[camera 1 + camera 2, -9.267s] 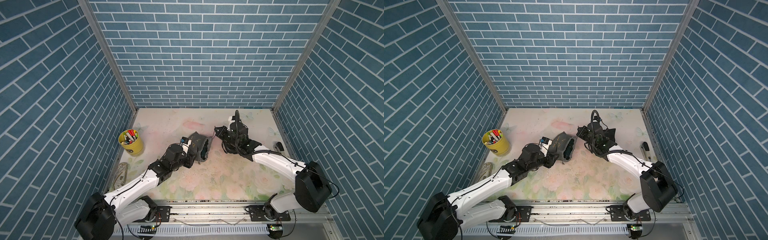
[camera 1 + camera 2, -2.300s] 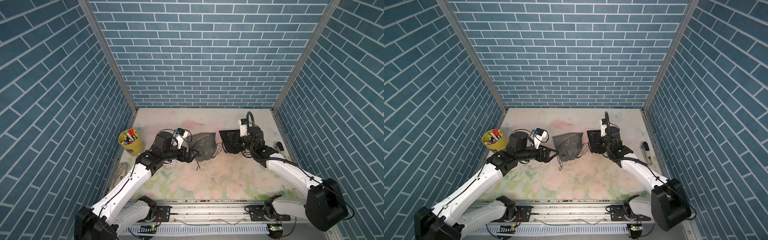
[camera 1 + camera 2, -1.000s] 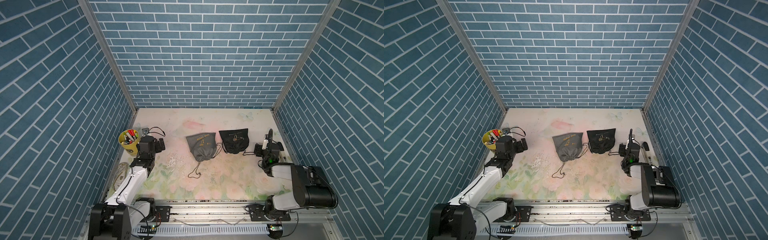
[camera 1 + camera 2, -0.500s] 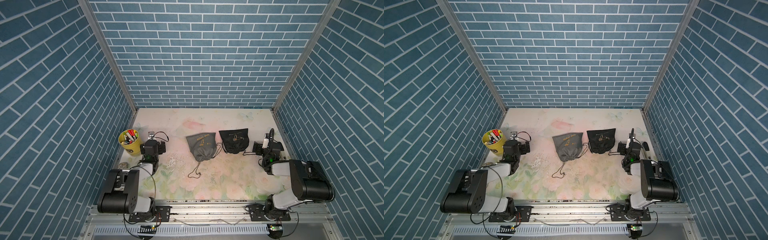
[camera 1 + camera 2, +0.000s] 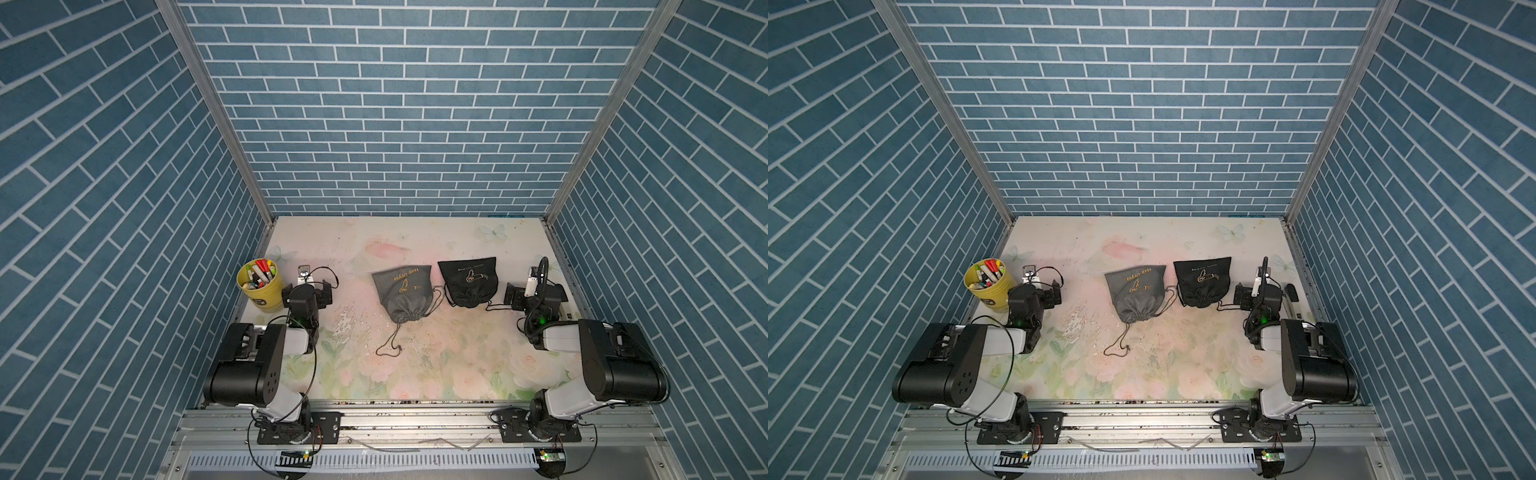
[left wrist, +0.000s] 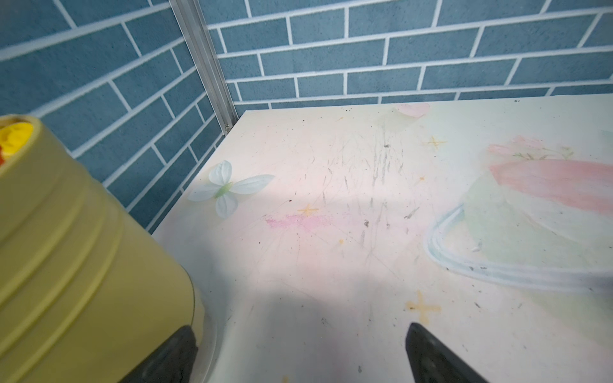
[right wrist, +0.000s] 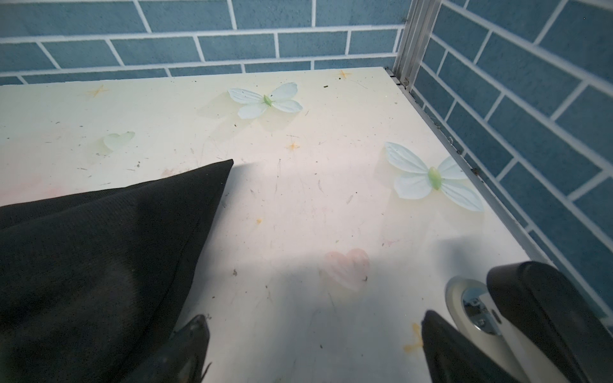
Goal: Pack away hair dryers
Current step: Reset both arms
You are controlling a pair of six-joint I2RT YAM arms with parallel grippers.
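The left end effector (image 6: 298, 351) and right end effector (image 7: 315, 335) stand wide open, empty. Caution: the black pouch (image 5: 469, 282) has a drawstring (image 5: 498, 309) trailing beside the right end effector; arm motion may snag it.

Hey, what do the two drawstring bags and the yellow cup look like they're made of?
Grey bag: likely matte woven cloth; it puckers into folds at the cinched neck. Black bag: matte fabric, with a fine ribbed weave visible in the right wrist view. Yellow cup: probably moulded plastic, smooth with a dull sheen and stepped ridges round its wall.
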